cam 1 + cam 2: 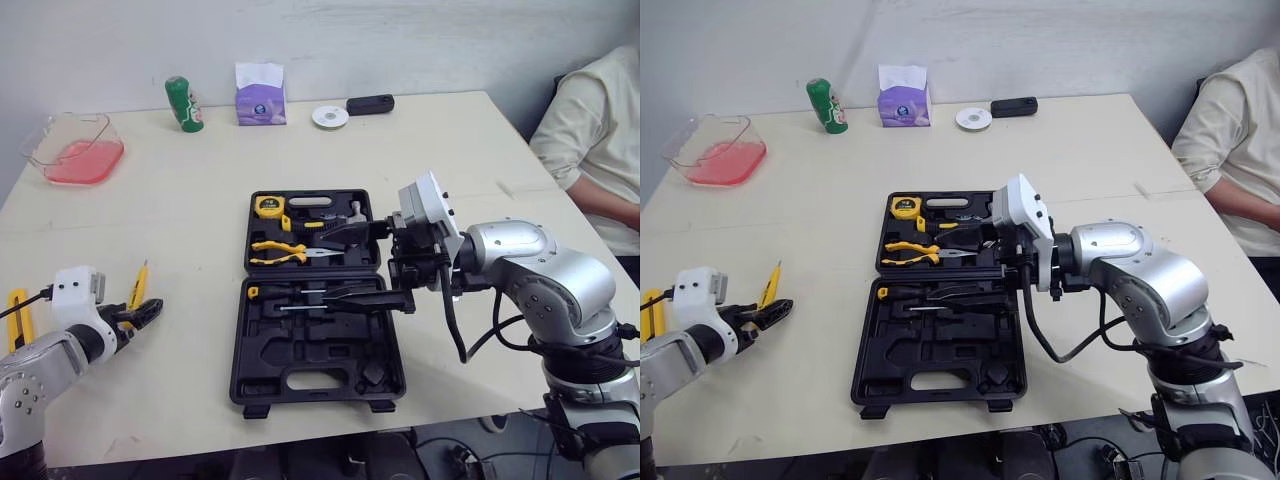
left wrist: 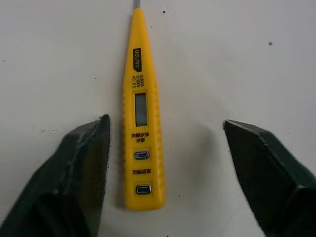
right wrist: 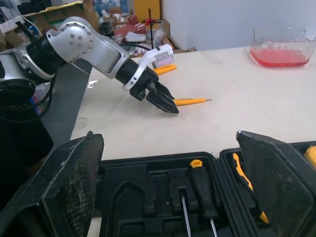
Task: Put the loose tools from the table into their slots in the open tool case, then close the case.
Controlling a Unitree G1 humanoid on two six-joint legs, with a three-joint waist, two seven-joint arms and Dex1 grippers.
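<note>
Closing on the yellow tester pen [image 2: 142,148] (it lies on the table [image 1: 200,200], left of the tool case [image 1: 330,345]), we should centre our left gripper [image 1: 148,312], its 2 fingers [image 2: 79,173] spread astride it; our right gripper [image 3: 169,134] hangs released over the case

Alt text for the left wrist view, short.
A yellow tester pen lies flat on the pale table between the left gripper's open black fingers, nearer one finger, touching neither. It has a small display window and two buttons.
</note>
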